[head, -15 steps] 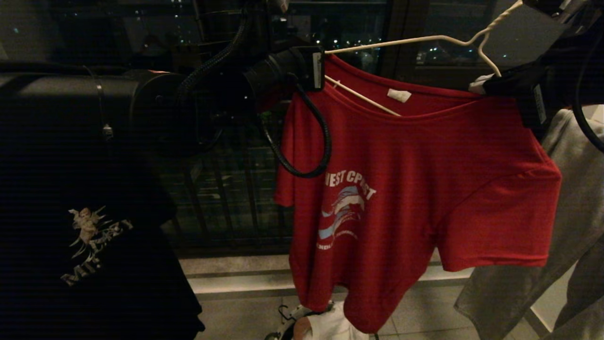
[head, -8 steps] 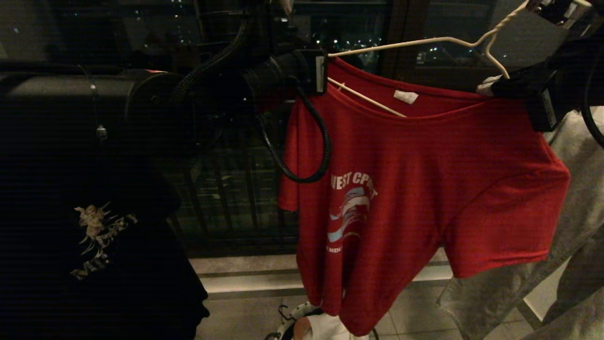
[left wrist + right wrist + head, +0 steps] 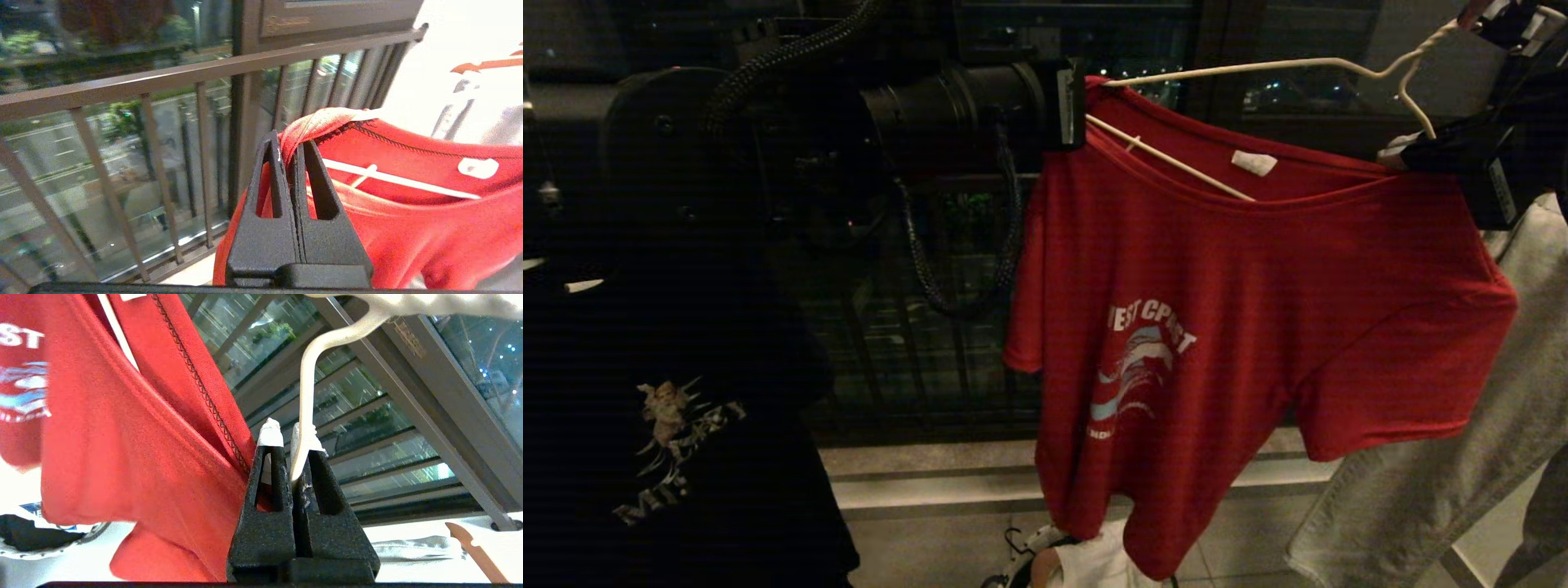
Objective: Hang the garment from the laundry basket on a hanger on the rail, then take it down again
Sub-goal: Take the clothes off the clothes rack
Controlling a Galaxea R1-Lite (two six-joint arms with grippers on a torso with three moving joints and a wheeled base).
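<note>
Garment [image 3: 1258, 327] shifted right | red, hanging open | left claw [image 3: 288, 153] clamps collar

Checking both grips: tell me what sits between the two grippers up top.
In the head view, the red T-shirt's open neckline and the cream hanger's wire span from left gripper to right gripper.

Home balcony: railing [image 3: 122, 83], hanging laundry, city lights.

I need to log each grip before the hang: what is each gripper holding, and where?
Left gripper: the red T-shirt, pinched at its neckline by the shoulder. Right gripper: the cream wire hanger, just below its twisted neck.
</note>
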